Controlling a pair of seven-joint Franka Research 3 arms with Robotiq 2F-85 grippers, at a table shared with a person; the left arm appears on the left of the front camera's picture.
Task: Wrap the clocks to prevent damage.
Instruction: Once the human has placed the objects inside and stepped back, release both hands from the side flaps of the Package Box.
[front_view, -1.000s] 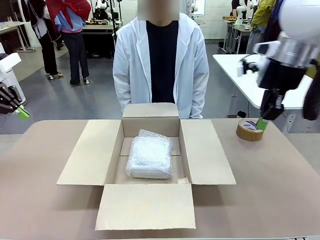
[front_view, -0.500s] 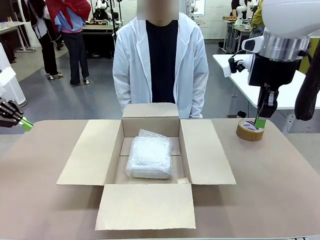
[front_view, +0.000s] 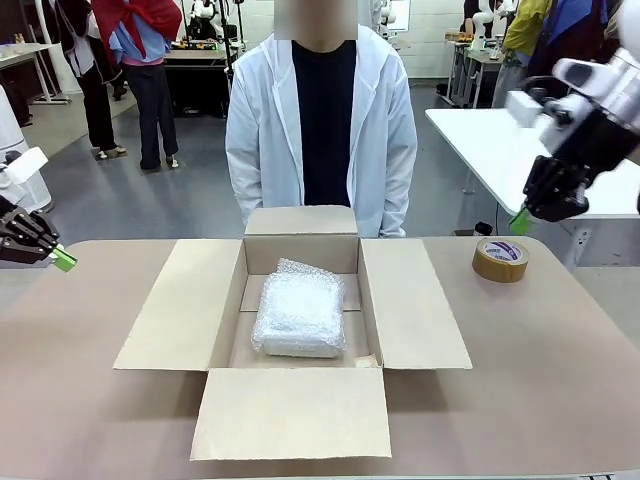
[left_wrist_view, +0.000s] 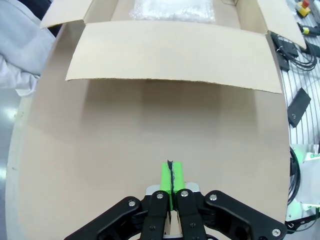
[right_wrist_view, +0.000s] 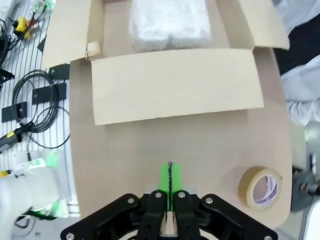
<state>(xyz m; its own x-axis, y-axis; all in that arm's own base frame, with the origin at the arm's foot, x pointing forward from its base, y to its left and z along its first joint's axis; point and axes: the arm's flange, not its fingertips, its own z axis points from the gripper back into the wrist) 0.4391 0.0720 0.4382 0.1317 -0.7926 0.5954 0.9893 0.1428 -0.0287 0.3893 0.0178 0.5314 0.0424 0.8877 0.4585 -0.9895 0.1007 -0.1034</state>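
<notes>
1. Clocks (front_view: 299, 312): one bubble-wrapped bundle lying inside the open cardboard box (front_view: 415, 300), flaps spread.
2. Box sits mid tan table (front_view: 540, 350); brown tape roll (front_view: 500, 259) lies flat at far right.
3. Left gripper (front_view: 62, 259) clenched, empty, over the left table edge. Right gripper (front_view: 518, 222) clenched, empty, in the air near the tape roll.
4. Person in white coat (front_view: 320, 120) stands at the far side; grey floor (front_view: 150, 200) and white side table (front_view: 490, 150) behind.
</notes>
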